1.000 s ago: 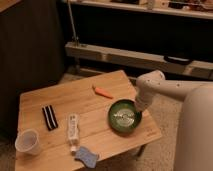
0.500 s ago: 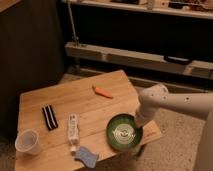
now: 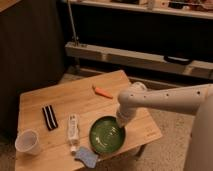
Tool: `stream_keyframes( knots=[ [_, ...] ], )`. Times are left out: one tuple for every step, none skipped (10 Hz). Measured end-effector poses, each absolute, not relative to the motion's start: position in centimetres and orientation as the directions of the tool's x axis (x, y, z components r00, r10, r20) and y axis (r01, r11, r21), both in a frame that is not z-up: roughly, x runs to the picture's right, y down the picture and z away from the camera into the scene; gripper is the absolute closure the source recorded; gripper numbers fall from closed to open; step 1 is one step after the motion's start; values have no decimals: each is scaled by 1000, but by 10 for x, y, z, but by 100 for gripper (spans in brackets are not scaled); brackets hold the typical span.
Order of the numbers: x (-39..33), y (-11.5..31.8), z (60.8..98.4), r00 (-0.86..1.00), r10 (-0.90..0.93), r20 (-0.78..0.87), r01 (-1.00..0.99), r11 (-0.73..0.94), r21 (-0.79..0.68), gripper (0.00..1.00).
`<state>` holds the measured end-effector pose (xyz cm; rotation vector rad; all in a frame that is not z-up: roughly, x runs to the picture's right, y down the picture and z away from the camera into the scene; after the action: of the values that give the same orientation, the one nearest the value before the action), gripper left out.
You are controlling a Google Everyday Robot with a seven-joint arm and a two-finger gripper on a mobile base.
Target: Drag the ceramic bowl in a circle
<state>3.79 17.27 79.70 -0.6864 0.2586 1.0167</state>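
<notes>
Low wooden table [image 3: 100, 95], orange carrot-shaped item [image 3: 104, 92] near far edge, black-and-white striped bar [image 3: 49, 117], white tube [image 3: 73, 127], translucent cup [image 3: 28, 142] at front-left corner, blue sponge [image 3: 87, 157] at front edge, gripper [image 3: 121, 122] over right side.

The ceramic bowl [image 3: 107, 134] sits on the wooden table [image 3: 75, 97] near its front edge. The gripper [image 3: 121, 122] rests at the bowl's right rim. Just left of the bowl lies a tube [image 3: 73, 128], with a sponge [image 3: 87, 157] in front. Farther left lies a striped bar [image 3: 49, 117]; a cup [image 3: 27, 142] stands at the front left corner. A carrot [image 3: 103, 92] lies behind the bowl.
</notes>
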Motion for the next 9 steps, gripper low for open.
stream_keyframes(
  knots=[
    [15,162,804,534,690,-489,-838,352,-417,100],
    [-1,151,812,539,690,-483,-835,360,-417,100],
    [-10,142,819,537,693,-481,-836,362,-413,100],
    [-10,125,836,522,699,-489,-848,365,-384,100],
    [-5,114,849,504,707,-496,-861,361,-359,100],
    [2,107,859,482,714,-507,-874,350,-337,100],
    [18,99,870,444,729,-520,-894,328,-304,100],
    [31,96,874,414,740,-530,-909,305,-284,100],
    [47,95,876,386,748,-540,-921,287,-262,100]
  ],
)
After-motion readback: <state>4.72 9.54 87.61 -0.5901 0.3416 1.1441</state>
